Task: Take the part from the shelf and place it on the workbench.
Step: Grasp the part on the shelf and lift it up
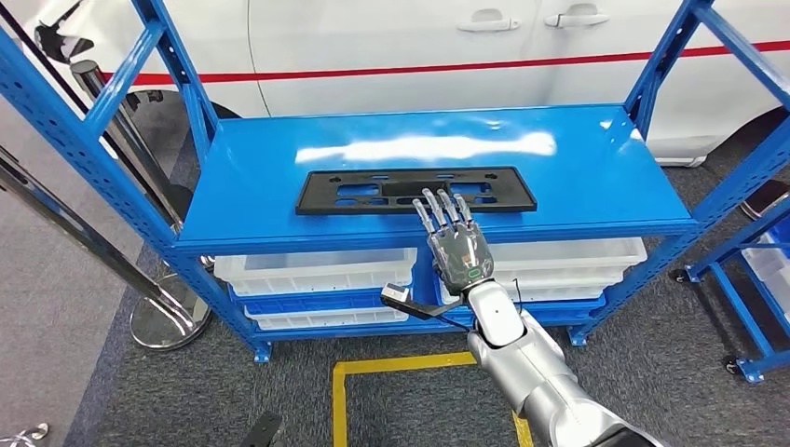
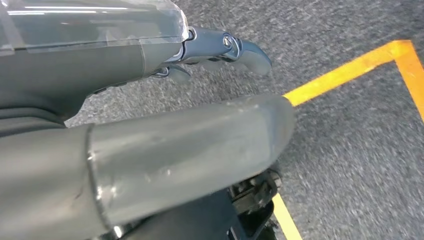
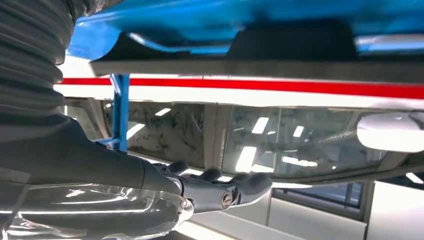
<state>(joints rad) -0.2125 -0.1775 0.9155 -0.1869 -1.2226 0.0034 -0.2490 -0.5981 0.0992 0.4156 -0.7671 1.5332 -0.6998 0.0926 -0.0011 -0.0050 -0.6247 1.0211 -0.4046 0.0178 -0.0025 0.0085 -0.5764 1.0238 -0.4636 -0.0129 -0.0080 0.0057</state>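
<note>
A flat black rectangular part (image 1: pixel 415 190) with cut-outs lies on the top board of the blue shelf (image 1: pixel 596 163). My right hand (image 1: pixel 453 239) is stretched forward, fingers straight and apart, its fingertips over the part's near edge; I cannot tell whether they touch it. In the right wrist view the right hand (image 3: pixel 210 187) is flat with nothing in it, beside the part's dark edge (image 3: pixel 292 42). My left hand (image 2: pixel 220 50) hangs over grey carpet, fingers loosely bent, holding nothing.
White bins (image 1: pixel 317 270) fill the shelf's lower levels. A white car with a red stripe (image 1: pixel 447 47) stands behind. Chrome stanchion posts (image 1: pixel 168 317) are at the left, another blue rack (image 1: pixel 755 279) at the right. Yellow floor tape (image 1: pixel 391 368) marks the carpet.
</note>
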